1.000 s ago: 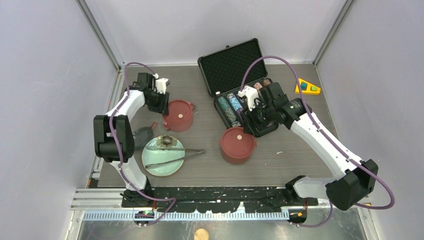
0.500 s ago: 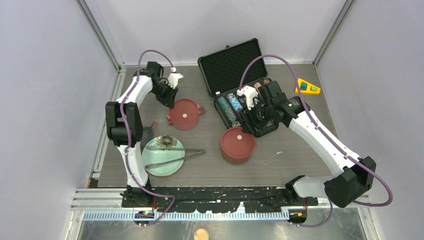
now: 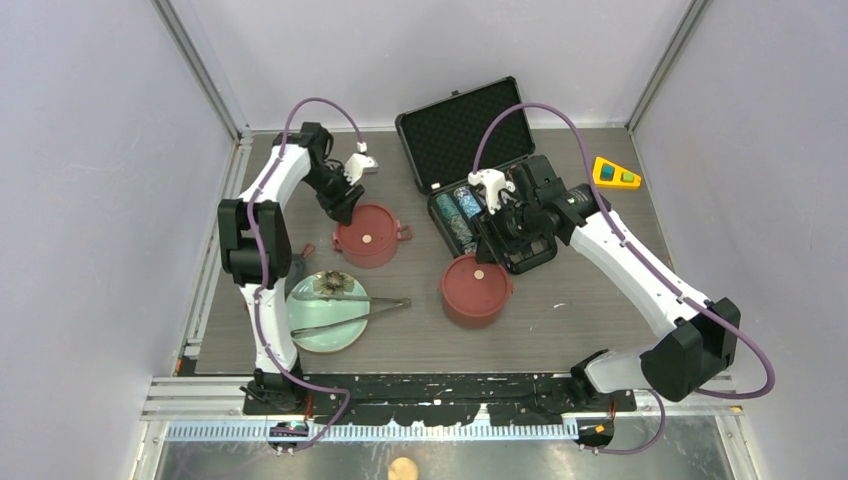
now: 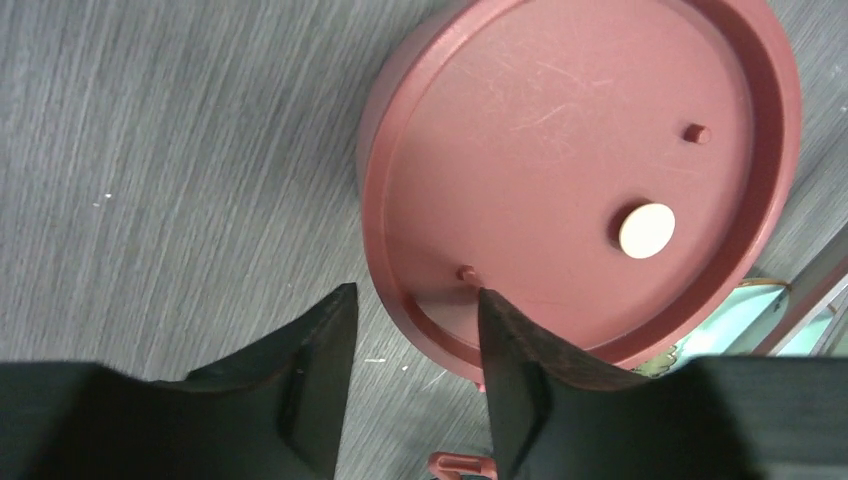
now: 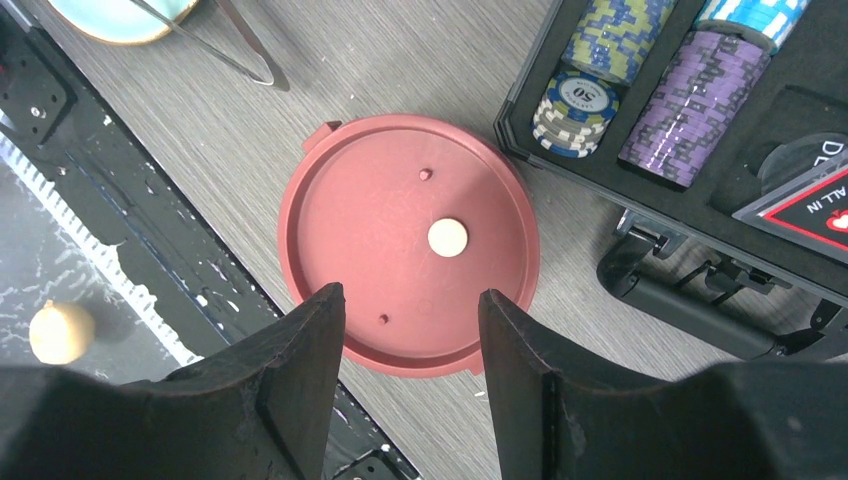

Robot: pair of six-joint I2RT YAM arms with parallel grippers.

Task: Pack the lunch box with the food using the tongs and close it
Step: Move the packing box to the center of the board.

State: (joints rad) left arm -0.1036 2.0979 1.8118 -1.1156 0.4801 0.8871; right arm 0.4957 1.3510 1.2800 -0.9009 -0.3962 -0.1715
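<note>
The lunch box stands as two separate maroon tiers, each covered by a flat red inner lid: a left tier [image 3: 366,235] and a right tier [image 3: 476,288]. My left gripper [image 3: 345,207] is open over the left tier's far rim [image 4: 400,300], with one finger above the lid and the other above the table. My right gripper [image 3: 497,232] hangs open above the right tier [image 5: 410,240], empty. The silver tongs [image 3: 355,310] lie across the pale green plate [image 3: 310,335]. One beige round piece of food [image 3: 403,468] lies below the table's front edge; a brown, flower-like piece of food lies on the plate's far edge.
An open black case [image 3: 470,130] of poker chips [image 5: 690,110] sits behind the right tier, close under my right wrist. A yellow wedge [image 3: 613,174] is at the far right. The dark top lid [image 3: 300,268] lies left of the plate, partly behind my left arm.
My left gripper swung from the left tier's left side to over its far rim, closing partway and reopening. The left tier shifted slightly right. The right arm barely moved.
</note>
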